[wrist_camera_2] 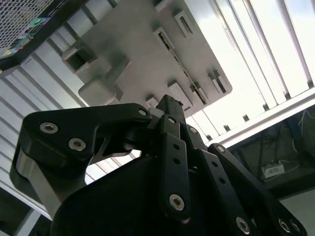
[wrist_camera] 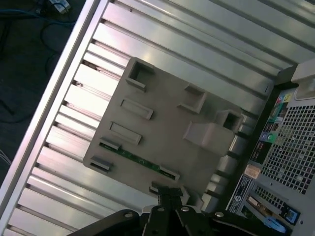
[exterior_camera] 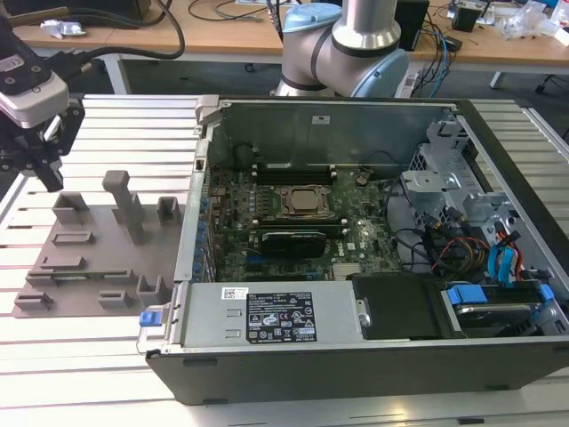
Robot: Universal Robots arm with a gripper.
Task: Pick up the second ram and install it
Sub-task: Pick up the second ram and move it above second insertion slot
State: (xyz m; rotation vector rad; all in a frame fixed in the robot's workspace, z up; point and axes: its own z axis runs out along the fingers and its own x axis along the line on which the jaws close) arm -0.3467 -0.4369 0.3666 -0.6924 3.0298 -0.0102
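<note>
Black matte metal links formed the gripper (exterior_camera: 51, 176) at the exterior view's left. Its fingers (wrist_camera: 163, 192) were pressed together w/ nothing between them, and it hung above the ribbed aluminium table (exterior_camera: 107, 116), touching nothing. Just beside it lay a flat grey plastic fixture plate (exterior_camera: 93, 258) w/ blocky upright holders and rectangular pockets. The second ram (wrist_camera: 138, 160), a thin green stick, stood on its edge between two small holders near one border of that plate. In the first wrist view the fingertips appeared close to one of its ends but not on it. Further right stood the open steel computer case (exterior_camera: 311, 124), approx. box-shaped. Inside were the green motherboard (exterior_camera: 356, 236), a square processor socket (exterior_camera: 302, 202) and a silver power supply (exterior_camera: 267, 316) at the front wall. Blue and red cables (exterior_camera: 502, 258) lay at the exterior view's right.
</note>
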